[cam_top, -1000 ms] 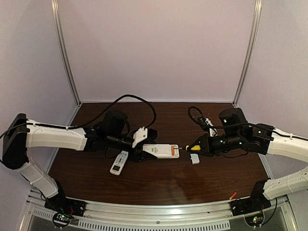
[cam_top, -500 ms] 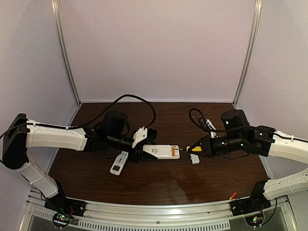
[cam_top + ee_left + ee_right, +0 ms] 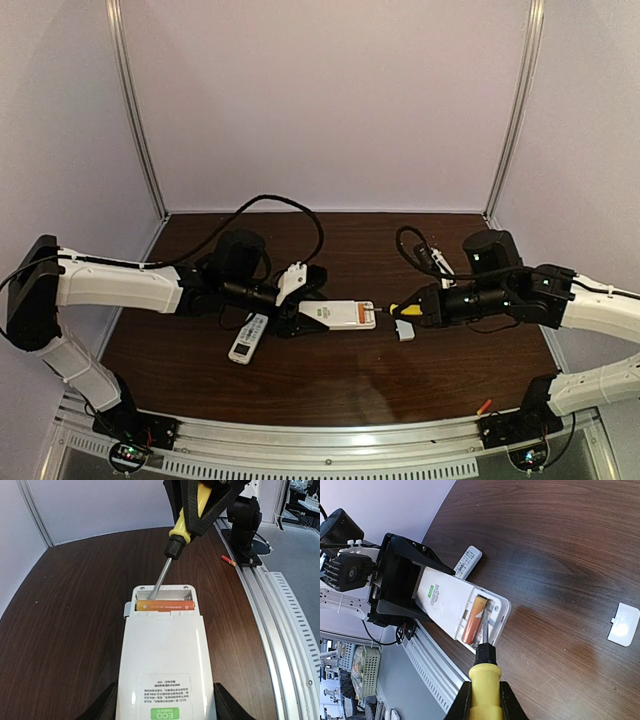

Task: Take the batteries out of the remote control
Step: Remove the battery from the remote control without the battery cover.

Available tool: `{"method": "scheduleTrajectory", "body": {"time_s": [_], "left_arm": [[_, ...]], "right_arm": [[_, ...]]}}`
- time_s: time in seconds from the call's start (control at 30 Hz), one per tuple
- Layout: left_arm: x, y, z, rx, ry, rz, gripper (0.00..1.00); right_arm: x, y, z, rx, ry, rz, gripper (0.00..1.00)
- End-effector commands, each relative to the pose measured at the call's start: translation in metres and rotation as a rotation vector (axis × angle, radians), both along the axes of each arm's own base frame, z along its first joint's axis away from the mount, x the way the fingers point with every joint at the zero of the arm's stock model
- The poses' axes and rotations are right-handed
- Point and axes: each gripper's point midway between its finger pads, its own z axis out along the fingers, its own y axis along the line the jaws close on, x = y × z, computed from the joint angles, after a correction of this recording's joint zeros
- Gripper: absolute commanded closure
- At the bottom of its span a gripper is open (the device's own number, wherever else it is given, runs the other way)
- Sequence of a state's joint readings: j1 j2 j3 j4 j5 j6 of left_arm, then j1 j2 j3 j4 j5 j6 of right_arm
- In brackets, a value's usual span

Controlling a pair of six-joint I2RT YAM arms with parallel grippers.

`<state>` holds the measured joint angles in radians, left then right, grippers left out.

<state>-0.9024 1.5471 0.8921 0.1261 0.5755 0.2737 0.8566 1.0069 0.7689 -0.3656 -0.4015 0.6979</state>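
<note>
While the left gripper (image 3: 165, 699) clamps the white rectangular plastic remote control (image 3: 162, 650), the right gripper (image 3: 484, 700) pinches a yellow-handled screwdriver (image 3: 484, 672), tip beside the slim orange cylindrical battery (image 3: 165, 606) seated in the open end bay, apparently mid-pry, next likely needing an upward lever.

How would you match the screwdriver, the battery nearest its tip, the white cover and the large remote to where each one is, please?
Things:
1. screwdriver
2. battery nearest its tip
3. white cover
4. large remote

Places:
A. lying loose on the table
B. gripped by the left gripper
C. held in the right gripper
D. lying in the open compartment

Pairs: 1-C, 2-D, 3-A, 4-B
</note>
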Motion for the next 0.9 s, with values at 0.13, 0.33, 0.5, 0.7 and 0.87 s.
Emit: {"method": "scheduleTrajectory", "body": {"time_s": [0.13, 0.33, 0.5, 0.7, 0.87], "left_arm": [[-0.0100, -0.0164, 0.0324, -0.135, -0.009, -0.072, 1.00], [-0.0136, -0.0168, 0.0336, -0.145, 0.031, -0.080, 1.00], [-0.0156, -0.0173, 0.0345, -0.154, 0.062, -0.082, 1.00], [-0.0145, -0.0171, 0.0325, -0.149, 0.084, -0.067, 1.00], [-0.0137, -0.0180, 0.0279, -0.139, 0.115, -0.056, 1.00]], "right_arm": [[0.0027, 0.0058, 0.0235, 0.077, -0.116, 0.030, 1.00], [0.0009, 0.0043, 0.0257, 0.094, -0.131, 0.032, 1.00], [-0.0004, 0.0033, 0.0263, 0.100, -0.141, 0.036, 1.00], [-0.0006, 0.0019, 0.0251, 0.099, -0.142, 0.031, 1.00], [-0.0004, 0.0020, 0.0278, 0.113, -0.148, 0.028, 1.00]]}}
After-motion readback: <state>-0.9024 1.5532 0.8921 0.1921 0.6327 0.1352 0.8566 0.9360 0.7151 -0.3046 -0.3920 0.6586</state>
